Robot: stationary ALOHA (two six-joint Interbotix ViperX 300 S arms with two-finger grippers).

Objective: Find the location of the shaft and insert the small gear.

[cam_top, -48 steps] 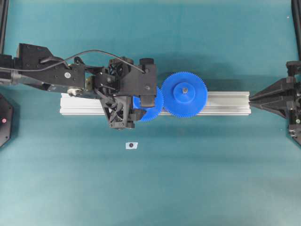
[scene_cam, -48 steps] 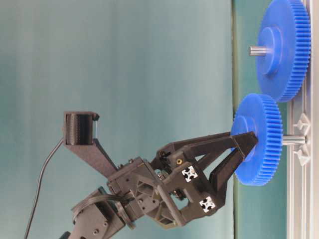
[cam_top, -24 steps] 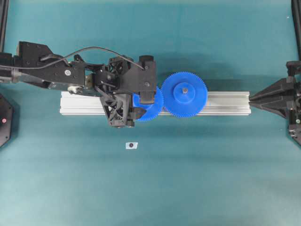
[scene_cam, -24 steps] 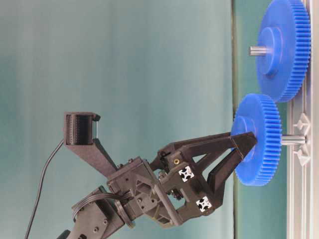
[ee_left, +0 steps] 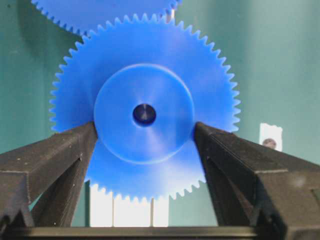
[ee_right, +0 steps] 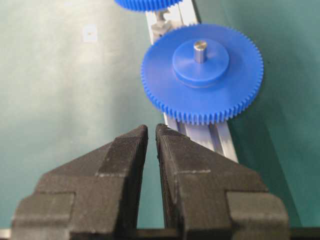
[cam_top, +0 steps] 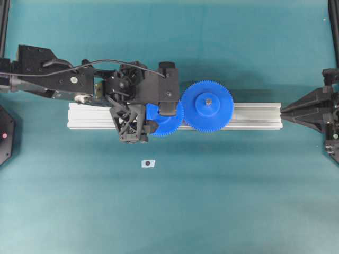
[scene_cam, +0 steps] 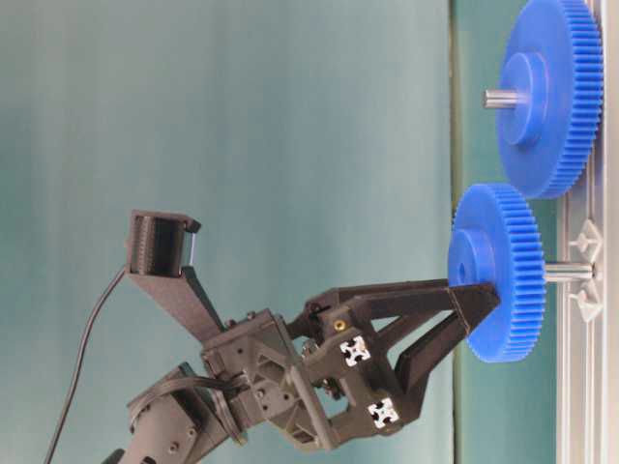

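Observation:
The small gear is a blue toothed disc with a raised hub. It is held in front of the shaft, a short grey peg standing out from the aluminium rail. It also shows in the overhead view and the table-level view. My left gripper has a finger on each side of the hub, both touching its lower rim. It also shows in the overhead view and the table-level view. My right gripper is shut and empty, beyond the rail's right end.
The larger blue gear stands on its own grey pin on the rail, its teeth beside those of the small gear. A small white tag with a dark dot lies on the teal table in front of the rail.
My left gripper and wrist have shifted slightly left and tilted. The fingertips have slid from across the hub to its lower edge, baring the hub's centre hole. The right arm has not moved.

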